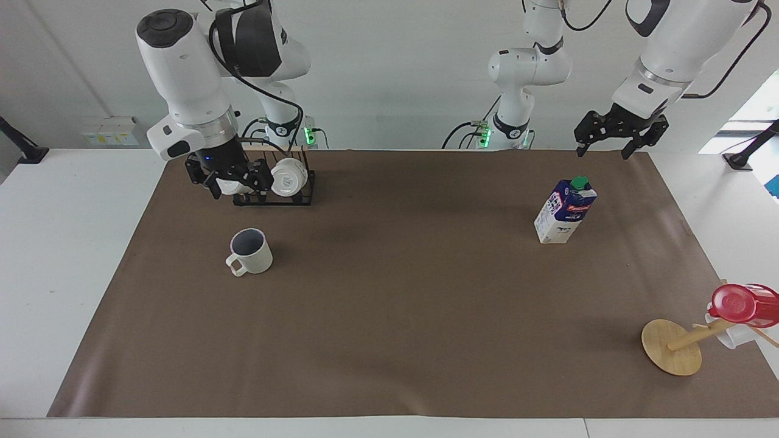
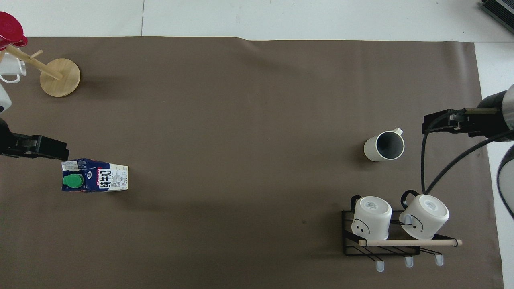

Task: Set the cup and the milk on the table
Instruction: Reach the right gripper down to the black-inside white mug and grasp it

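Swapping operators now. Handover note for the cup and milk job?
Right gripper: open, holds nothing, up in the air in front of the black mug rack, short of the cup.
Left gripper: open, holds nothing, waits raised at the left arm's end of the table, near the milk.
Cup: upright on the brown sheet, farther from the robots than the rack, ungrasped.
Milk: upright on the sheet, ungrasped.
Done: nothing gripped.
Left: probably grasp and place both; the end spots are not marked.
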